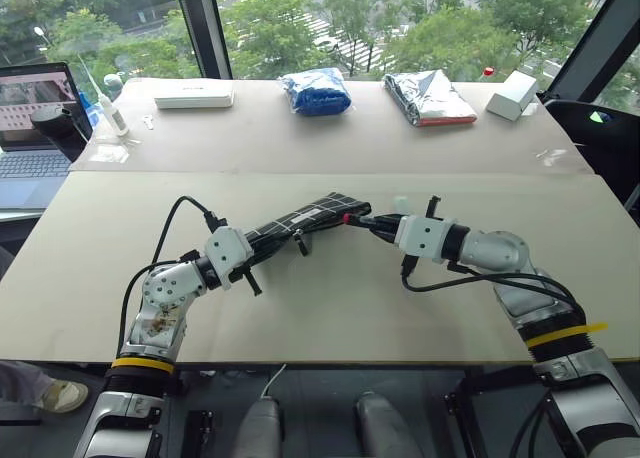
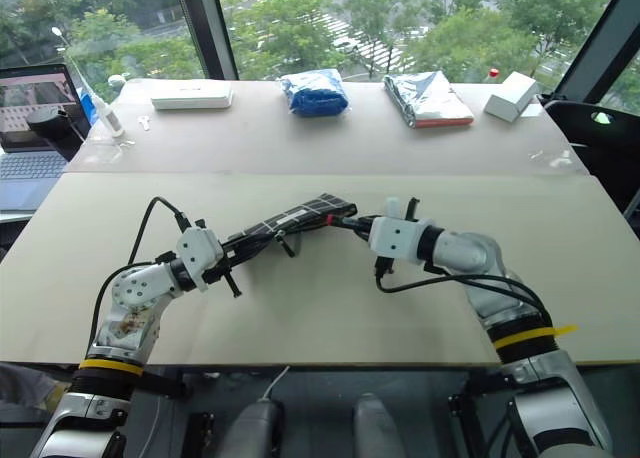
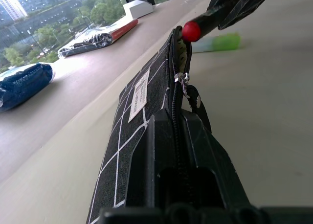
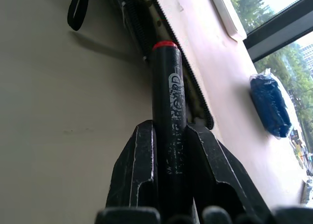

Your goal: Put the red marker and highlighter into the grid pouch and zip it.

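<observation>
Gripping the near end of the grid pouch (image 1: pixel 300 220), the left claw (image 1: pixel 262 240) has its fingers pressed together on the fabric and holds the pouch raised off the bench (image 1: pixel 330 318), slanting away toward the middle. In the left wrist view the zipper stands open along the upper edge, with the pull and its black cord (image 3: pixel 194 99) hanging to the right of the white label (image 3: pixel 139 94).

Opposite it, the right claw (image 1: pixel 375 224) pinches the red marker (image 4: pixel 167 111) by its black barrel, the bright red end pointing at the pouch's open far end. The red tip sits right at the mouth; whether it has crossed the opening cannot be told.

Just past the pouch, the highlighter (image 3: pixel 218 42) lies flat on the bench, apart from both claws.

Farther back, across a seam in the bench, lie a flat white box (image 1: pixel 194 99), a blue bag (image 1: pixel 316 91), a silver foil bag (image 1: pixel 429 97) and a small white box (image 1: pixel 512 95). A laptop (image 1: pixel 35 128) stands off the far left edge.
</observation>
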Robot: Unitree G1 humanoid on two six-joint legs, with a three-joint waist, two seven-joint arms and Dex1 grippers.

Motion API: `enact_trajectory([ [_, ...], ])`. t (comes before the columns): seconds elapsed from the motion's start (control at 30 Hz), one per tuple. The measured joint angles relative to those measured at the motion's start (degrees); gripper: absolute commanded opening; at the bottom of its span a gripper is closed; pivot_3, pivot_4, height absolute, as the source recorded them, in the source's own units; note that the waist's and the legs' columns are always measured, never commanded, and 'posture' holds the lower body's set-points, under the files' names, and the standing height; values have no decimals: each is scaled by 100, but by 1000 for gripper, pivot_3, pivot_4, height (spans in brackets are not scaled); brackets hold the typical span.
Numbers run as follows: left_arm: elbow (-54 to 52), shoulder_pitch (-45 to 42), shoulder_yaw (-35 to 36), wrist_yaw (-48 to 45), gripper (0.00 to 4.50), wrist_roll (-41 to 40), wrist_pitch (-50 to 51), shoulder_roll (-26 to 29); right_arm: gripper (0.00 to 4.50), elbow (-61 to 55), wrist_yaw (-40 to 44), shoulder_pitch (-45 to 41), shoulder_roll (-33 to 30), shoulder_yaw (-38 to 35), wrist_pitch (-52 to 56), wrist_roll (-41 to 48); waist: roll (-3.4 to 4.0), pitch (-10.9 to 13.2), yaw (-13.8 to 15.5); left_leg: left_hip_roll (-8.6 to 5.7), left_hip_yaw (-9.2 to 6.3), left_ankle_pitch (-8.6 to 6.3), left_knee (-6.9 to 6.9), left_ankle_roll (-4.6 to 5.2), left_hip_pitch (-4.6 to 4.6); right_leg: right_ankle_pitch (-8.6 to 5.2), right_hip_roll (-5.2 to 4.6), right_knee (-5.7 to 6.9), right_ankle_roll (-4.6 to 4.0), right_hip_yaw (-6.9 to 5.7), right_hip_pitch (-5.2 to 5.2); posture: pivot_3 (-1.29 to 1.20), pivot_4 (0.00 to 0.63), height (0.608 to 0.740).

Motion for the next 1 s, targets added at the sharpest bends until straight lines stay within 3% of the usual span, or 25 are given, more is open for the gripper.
enact_trajectory([
  [0.47,-66,80,-142,-219,0,5,-8,10,491,629,-42,-550,276,474,-840,-816,0,0,45,2,0,0,1,0,2,2,2,6,-3,-1,-1,0,150,740],
  [1.0,-137,-15,-150,-284,0,-35,29,33,491,2193,-736,-1735,1328,1171,-2055,-1707,1,0,46,1,-2,0,1,-1,5,4,1,14,-7,-2,-2,0,150,740],
])
